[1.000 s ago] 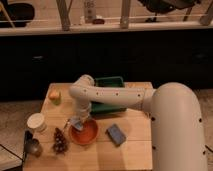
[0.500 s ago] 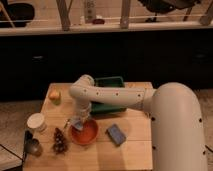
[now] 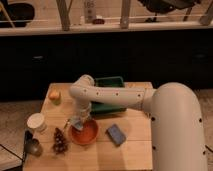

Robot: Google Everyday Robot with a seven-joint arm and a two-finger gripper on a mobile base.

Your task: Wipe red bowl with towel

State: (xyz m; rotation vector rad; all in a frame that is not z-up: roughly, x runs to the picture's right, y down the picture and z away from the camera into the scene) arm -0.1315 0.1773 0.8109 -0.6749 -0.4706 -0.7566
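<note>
Nothing much has shifted over the last second as far as I can see; the arm looks parked in the same pose and everything on the table sits where it did.

So the gripper [image 3: 77,121] is hanging down over the left rim of the red bowl [image 3: 85,133], right at the bowl's upper-left edge. There's a pale blue-white bit at its tip, which I take to be the towel [image 3: 76,122], sitting at or just above the rim. Whether the claw is clenched on it or loose, I honestly cannot tell from where I'm standing, and I can't say if the cloth is actually touching the bowl either.

The bowl is near the front of the wooden table [image 3: 135,150], a bit left of centre. Just to its right, not touching, lies a dark blue block [image 3: 116,134], turned at an angle. Behind the bowl and partly covered by the white arm [image 3: 115,96] is a green tray [image 3: 111,82]. Off to the left there's a white cup [image 3: 36,121], upright, and in front of it something dark and metallic-looking [image 3: 33,146] at the table's corner. Between that and the bowl is a brownish bumpy thing [image 3: 60,141], maybe a pinecone. At the far left edge sits a small yellow object [image 3: 54,95].
</note>
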